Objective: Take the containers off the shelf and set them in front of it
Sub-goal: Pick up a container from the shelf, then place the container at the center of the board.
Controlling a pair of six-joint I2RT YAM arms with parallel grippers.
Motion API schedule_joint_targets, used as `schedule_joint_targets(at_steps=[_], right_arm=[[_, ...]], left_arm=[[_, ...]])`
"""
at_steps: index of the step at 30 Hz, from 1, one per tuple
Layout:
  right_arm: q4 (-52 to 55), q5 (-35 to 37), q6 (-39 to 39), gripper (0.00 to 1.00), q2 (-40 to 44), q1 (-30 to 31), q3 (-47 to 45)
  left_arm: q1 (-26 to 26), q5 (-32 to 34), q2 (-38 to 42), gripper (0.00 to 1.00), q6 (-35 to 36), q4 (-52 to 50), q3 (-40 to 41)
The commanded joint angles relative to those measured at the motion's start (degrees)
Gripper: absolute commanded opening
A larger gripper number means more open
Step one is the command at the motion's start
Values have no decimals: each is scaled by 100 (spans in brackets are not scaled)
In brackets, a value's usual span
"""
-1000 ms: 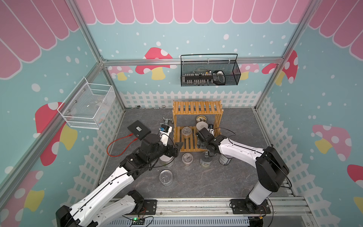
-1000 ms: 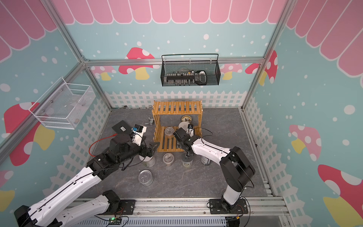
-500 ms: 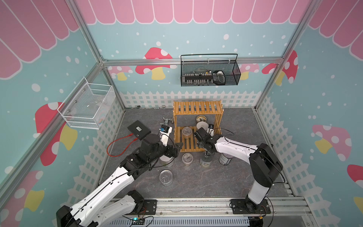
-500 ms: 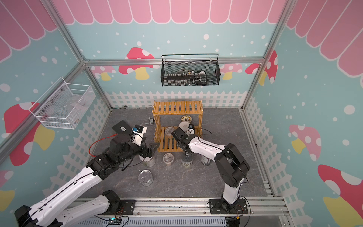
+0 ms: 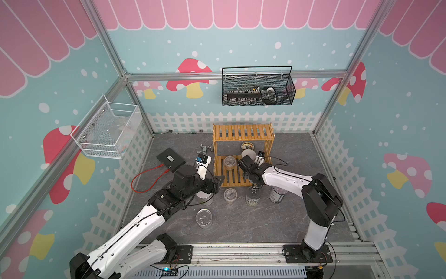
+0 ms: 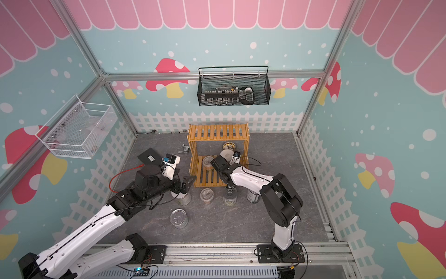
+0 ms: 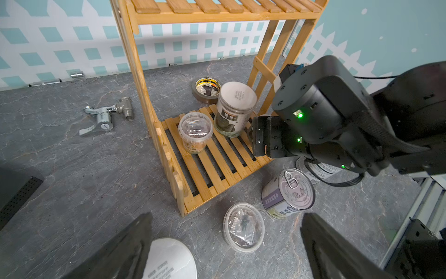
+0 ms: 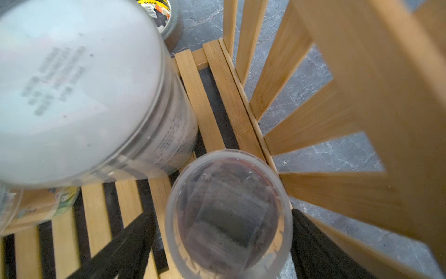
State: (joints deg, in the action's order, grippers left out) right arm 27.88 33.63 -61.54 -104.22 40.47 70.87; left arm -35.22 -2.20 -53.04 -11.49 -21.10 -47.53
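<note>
- The left gripper (image 5: 218, 183) hangs at about 8 o'clock from the shelf (image 5: 241, 139). Its jaws are spread wide with nothing between them.
- A white-lidded jar (image 5: 204, 197) stands on the grey floor right under that gripper.
- At that jar's 6 o'clock a silver pull-tab tin (image 5: 204, 218) stands upright, apart from it.
- A clear jar (image 5: 230, 195) sits on the floor just in front of the shelf's lower tier, at its 6 o'clock.
- On the lower tier, toward 9 o'clock, the shelved clear jar (image 8: 229, 212) rests on the slats.
- The right gripper (image 8: 222, 213) reaches in from 4 o'clock and straddles another clear jar at the right end of the lower tier. Its jaws stand wide. One finger (image 8: 311, 239) lies close against the wall, and the other seems just off it.
- At the shelved clear jar's 1 o'clock, on the same tier, the tall shelved jar (image 7: 235, 108) stands upright with its white lid up.
- A purple-labelled tin (image 5: 253, 196) stands on the floor at the shelf's 5 o'clock, under the right arm.
- At that tin's 3 o'clock is another container (image 5: 276, 194), partly hidden by the arm.
</note>
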Motion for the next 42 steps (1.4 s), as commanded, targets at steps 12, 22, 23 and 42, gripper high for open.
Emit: schedule_joint_targets(at_steps=[12, 22, 23, 42], right_arm=[[-84, 162, 388, 68, 335, -32, -98], [-979, -435, 2321, 67, 1388, 339, -485], [-1036, -626, 2486, 67, 1509, 379, -524], [-1703, -2684, 5249, 67, 3036, 2703, -1930]], left_arm=[[69, -149, 42, 99, 94, 102, 60], [73, -199, -19, 99, 76, 100, -17], [76, -202, -22, 99, 70, 105, -13], [174, -199, -82, 99, 41, 53, -201]])
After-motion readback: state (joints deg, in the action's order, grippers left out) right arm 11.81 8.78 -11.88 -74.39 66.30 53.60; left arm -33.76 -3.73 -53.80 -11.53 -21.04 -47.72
